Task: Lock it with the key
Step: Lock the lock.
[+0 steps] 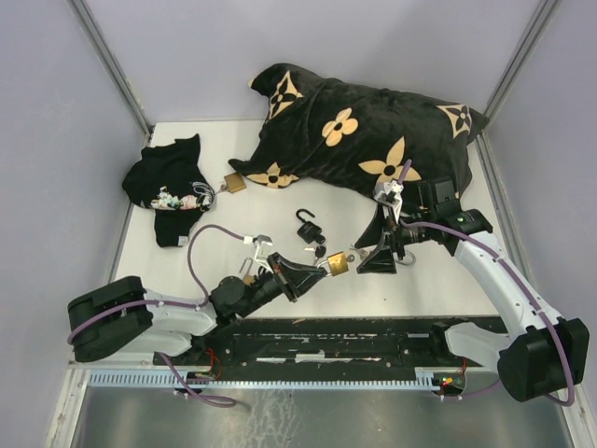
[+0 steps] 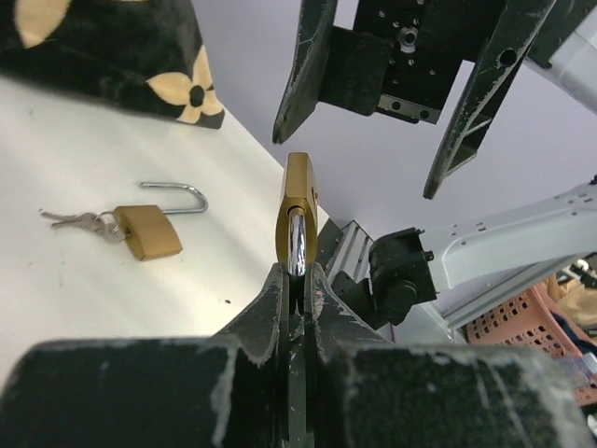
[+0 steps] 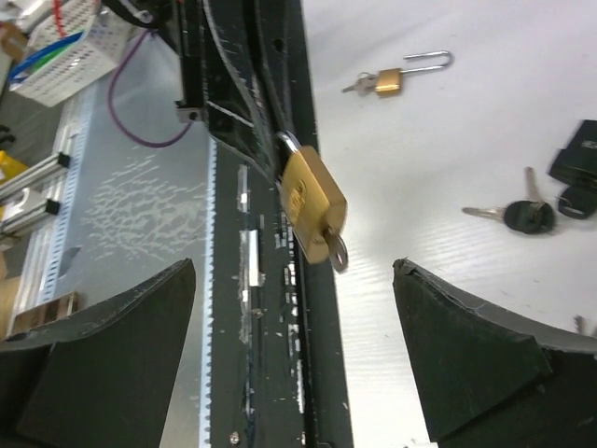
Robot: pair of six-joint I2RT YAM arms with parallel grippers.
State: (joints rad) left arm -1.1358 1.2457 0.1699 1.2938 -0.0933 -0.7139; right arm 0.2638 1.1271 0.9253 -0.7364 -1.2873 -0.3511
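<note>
So, overhead: left claw [image 1: 300,273] clamped on the brass padlock [image 1: 337,265] near the table's [image 1: 438,280] front edge; right claw [image 1: 375,247] wide open just beside it. Left wrist: grip is on the shackle [image 2: 296,243], body pointing away. Right wrist: key [image 3: 336,252] sits in the padlock, right claw touching neither.

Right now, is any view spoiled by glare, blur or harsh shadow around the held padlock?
Top external view: even soft light, faint shadows, the padlock small but clear. Left wrist view: a glare streak on its shackle, the near fingers slightly soft. Right wrist view: the table bleaches toward white, padlock crisp.
</note>
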